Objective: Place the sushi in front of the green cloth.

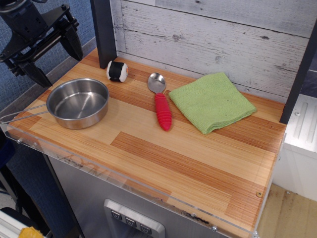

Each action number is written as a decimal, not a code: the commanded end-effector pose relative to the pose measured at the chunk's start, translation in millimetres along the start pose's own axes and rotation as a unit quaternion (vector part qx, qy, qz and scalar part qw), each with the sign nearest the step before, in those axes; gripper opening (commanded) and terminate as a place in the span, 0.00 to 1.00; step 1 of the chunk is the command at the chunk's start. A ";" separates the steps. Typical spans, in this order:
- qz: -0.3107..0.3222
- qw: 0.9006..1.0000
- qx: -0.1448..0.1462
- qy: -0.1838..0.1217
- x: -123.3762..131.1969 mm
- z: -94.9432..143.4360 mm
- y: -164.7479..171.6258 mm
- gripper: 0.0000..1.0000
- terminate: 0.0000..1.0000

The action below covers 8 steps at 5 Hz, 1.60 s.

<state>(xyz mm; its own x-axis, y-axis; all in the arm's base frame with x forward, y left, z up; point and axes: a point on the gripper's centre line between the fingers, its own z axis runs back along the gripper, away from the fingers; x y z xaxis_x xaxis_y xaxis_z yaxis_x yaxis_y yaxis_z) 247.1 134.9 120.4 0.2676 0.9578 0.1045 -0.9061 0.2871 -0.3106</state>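
Observation:
The sushi (117, 71) is a small white roll with a black band. It lies on its side at the back of the wooden table, near the dark post. The green cloth (212, 101) lies flat and folded at the back right. My gripper (58, 62) hangs in the air at the far left, above and left of the steel pan. Its two black fingers are spread apart and hold nothing. It is well left of the sushi.
A steel pan (78, 102) with a wire handle stands at the left. A spoon with a red ribbed handle (162, 110) lies between the sushi and the cloth. A dark post (103, 29) rises behind the sushi. The table's edge (148, 191) has a clear lip.

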 end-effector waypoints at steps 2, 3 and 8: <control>-0.016 1.000 0.002 0.018 -10.0 -12.9 -28.4 1.00 0.00; -0.030 0.999 0.008 0.029 -21.6 -26.2 -45.0 1.00 0.00; -0.011 0.996 0.061 0.058 16.1 -99.0 -103.8 1.00 0.00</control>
<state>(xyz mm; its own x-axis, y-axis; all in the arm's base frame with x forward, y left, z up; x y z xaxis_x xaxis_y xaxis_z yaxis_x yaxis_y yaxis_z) 373.9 120.5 41.1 0.3047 0.9516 -0.0412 -0.9444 0.2962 -0.1428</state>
